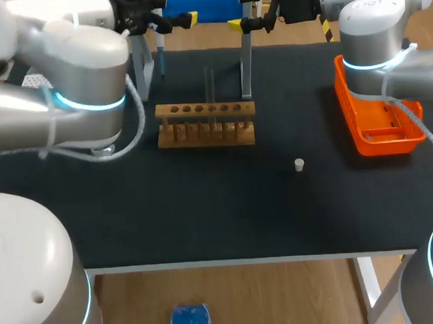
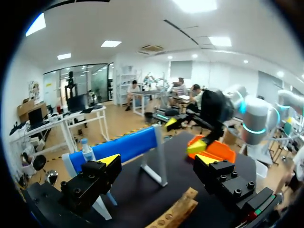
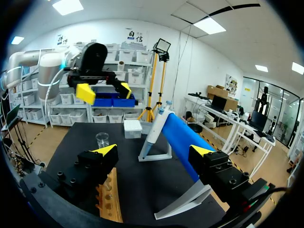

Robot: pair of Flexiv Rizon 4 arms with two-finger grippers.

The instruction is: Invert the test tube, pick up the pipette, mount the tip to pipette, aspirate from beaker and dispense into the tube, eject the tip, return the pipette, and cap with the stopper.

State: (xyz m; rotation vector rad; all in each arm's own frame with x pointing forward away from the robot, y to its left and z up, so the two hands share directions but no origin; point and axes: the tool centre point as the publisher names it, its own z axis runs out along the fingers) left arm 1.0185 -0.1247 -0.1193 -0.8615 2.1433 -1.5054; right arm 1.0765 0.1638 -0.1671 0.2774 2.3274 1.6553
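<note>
A wooden tube rack (image 1: 206,124) stands mid-table with a faint clear test tube (image 1: 212,86) upright in it. The small white stopper (image 1: 299,165) lies to the rack's right. The pipette (image 3: 154,129) hangs on the blue-topped stand (image 3: 180,140) at the back, with a glass beaker (image 3: 102,139) and a white tip box (image 3: 132,128) beside it. My left gripper (image 1: 176,9) and right gripper (image 1: 240,10) hover high over the stand, facing each other. Both are open and hold nothing. In the wrist views, the left gripper (image 2: 156,161) and the right gripper (image 3: 153,152) stand empty above the rack.
An orange tray (image 1: 377,117) sits at the table's right edge, under my right arm. My left arm's large elbow covers the back left of the table in the head view, hiding the beaker and tip box there.
</note>
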